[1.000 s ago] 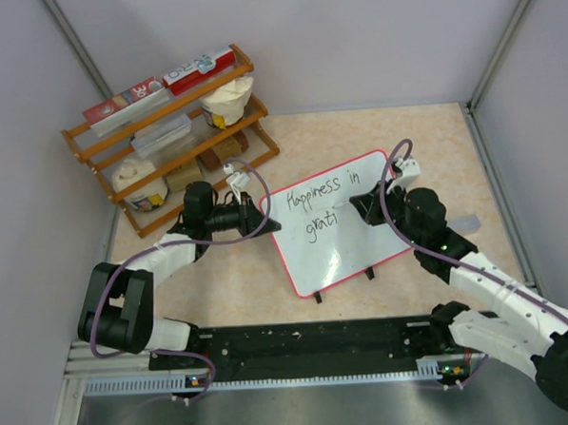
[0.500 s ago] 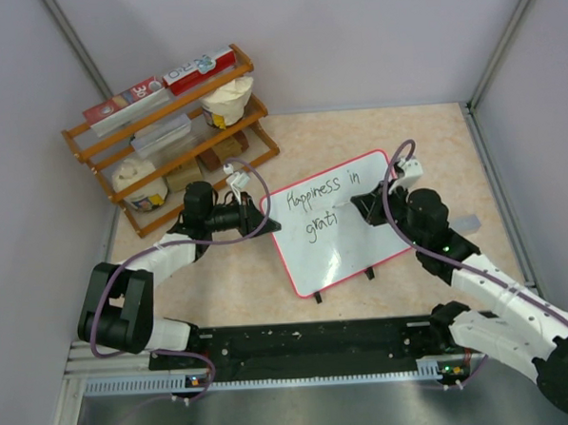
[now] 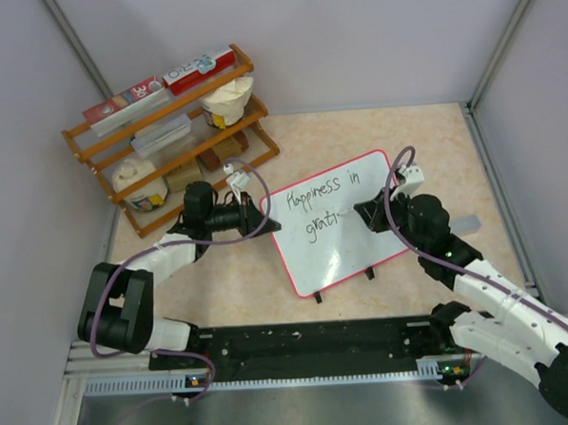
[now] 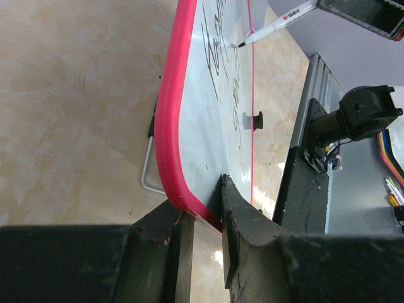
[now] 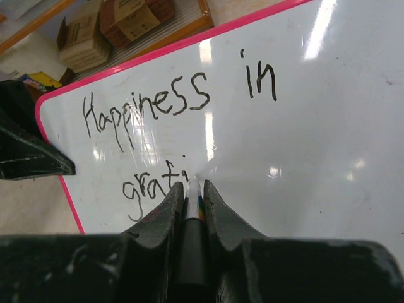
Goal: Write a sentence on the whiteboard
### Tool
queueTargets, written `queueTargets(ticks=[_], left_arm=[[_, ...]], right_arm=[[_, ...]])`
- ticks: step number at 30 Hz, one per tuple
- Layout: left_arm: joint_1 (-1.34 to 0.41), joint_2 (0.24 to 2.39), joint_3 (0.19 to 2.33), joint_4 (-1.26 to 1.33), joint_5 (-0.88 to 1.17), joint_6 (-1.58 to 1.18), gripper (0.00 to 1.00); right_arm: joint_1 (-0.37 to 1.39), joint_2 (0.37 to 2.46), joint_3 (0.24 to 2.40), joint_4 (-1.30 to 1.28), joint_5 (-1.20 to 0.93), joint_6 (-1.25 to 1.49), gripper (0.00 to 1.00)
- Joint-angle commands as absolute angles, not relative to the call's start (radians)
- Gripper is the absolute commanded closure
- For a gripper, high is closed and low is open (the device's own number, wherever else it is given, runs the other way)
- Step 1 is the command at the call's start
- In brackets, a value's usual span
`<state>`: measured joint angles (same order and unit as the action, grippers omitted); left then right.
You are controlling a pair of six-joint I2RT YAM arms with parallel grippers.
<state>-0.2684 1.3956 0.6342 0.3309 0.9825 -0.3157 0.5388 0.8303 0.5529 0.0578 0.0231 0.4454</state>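
Jaws: right gripper (image 5: 191, 189) clamps slim white marker pen (image 4: 278, 22); left gripper (image 4: 203, 205) pinches red-rimmed glossy white whiteboard (image 3: 353, 247) edge. Tip sits just right of "grati" in black handwritten sentence (image 5: 180, 101); line continues rightward.

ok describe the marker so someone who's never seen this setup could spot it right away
Find the red-rimmed whiteboard in the middle of the tan table. The right gripper reaches over its right side, and the marker is the thin white pen clamped in it, black tip on the board at the end of the handwritten words. Nothing else there is pen-shaped.
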Motion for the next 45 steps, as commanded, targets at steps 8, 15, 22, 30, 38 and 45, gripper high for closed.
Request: queueTargets(ticks=[8,15,22,30,38,45], left_arm=[[-0.295,1.404,0.611,0.284,0.930,-0.160,1.00],[-0.295,1.404,0.611,0.284,0.930,-0.161,1.00],[-0.295,1.405,0.611,0.282,0.931,-0.160,1.00],[-0.295,1.404,0.611,0.282,0.930,-0.160,1.00],[-0.295,1.399,0.611,0.279,0.928,-0.158,1.00],[-0.295,1.399,0.611,0.279,0.928,-0.158,1.00]], right_arm=[[0.526,0.818,0.519,0.081,0.023,0.442,1.00],[0.525,0.802,0.520,0.107,0.014,0.451,1.00],[0.526,0.821,0.520,0.132,0.015,0.459,1.00],[0.525,0.834,0.511,0.150,0.028,0.457,1.00],[0.508,0.850,0.500,0.132,0.038,0.451,1.00],[0.485,0.841,0.492,0.114,0.041,0.446,1.00]])
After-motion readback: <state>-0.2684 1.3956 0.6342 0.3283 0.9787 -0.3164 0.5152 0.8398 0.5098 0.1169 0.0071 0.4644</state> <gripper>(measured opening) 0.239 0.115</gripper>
